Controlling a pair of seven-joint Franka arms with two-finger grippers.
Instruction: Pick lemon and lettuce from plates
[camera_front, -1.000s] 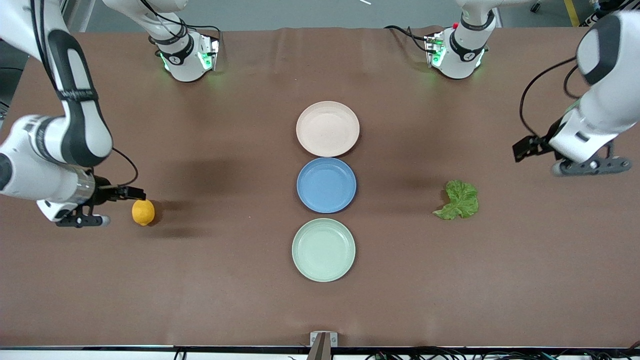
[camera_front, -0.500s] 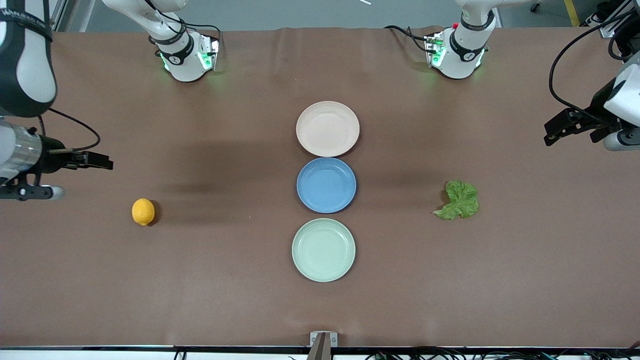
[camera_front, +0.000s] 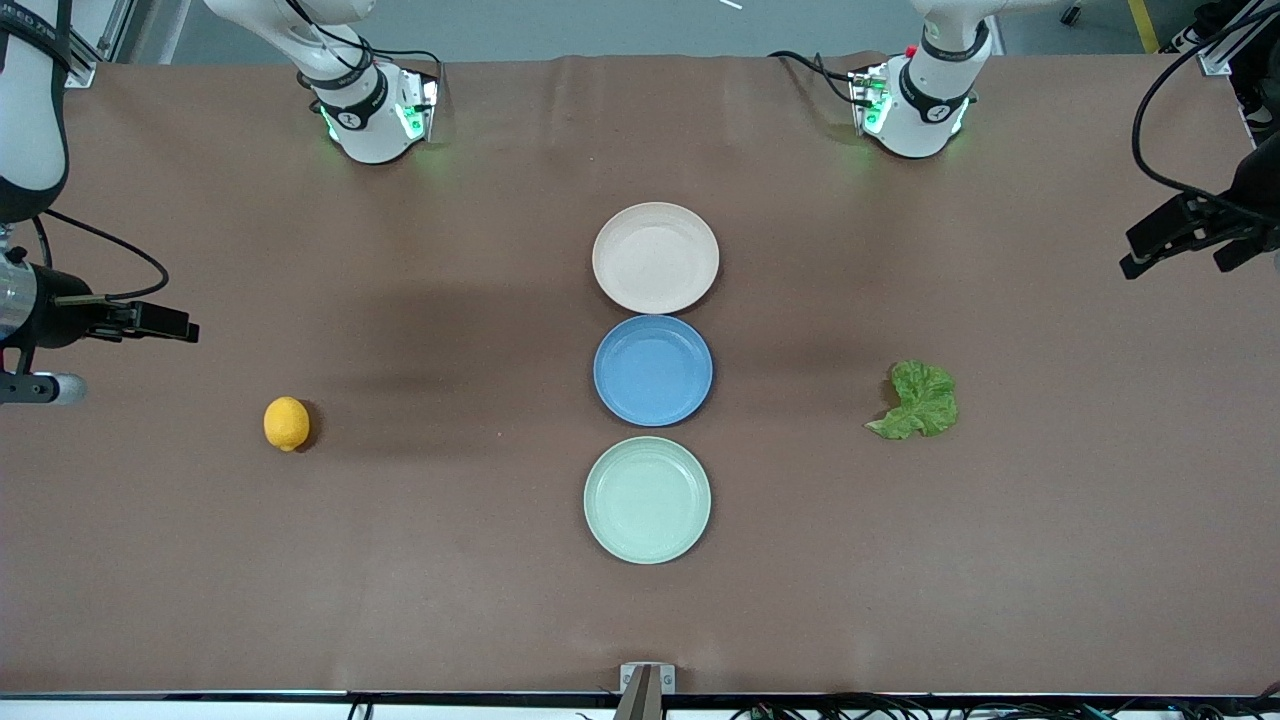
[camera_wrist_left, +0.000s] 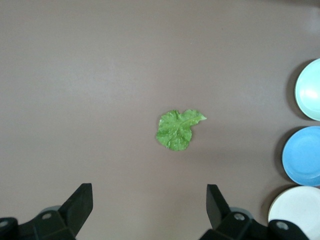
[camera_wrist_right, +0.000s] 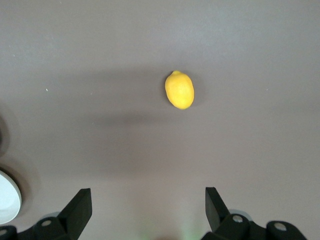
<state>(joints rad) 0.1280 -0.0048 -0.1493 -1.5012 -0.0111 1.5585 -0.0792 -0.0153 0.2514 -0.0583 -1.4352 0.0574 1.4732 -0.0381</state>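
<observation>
Lemon: the small oval yellow lemon lies on the brown tabletop toward the right arm's end, off any plate.
Lettuce: the crinkled green lettuce leaf lies toward the left arm's end.
Plates: the round beige-pink plate and pale green plate are bare, with neither the lemon nor the lettuce placed on them.
Claws: the left claw and right claw are released, raised over the tabletop's ends.

Both arms hang raised at their table ends — left gripper and right gripper spread wide, empty.

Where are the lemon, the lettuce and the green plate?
lemon (camera_front: 287, 424): front view, middle of the fruit.
lettuce (camera_front: 920, 401): front view, middle of the leaf.
green plate (camera_front: 647, 499): front view, bare middle.
</observation>
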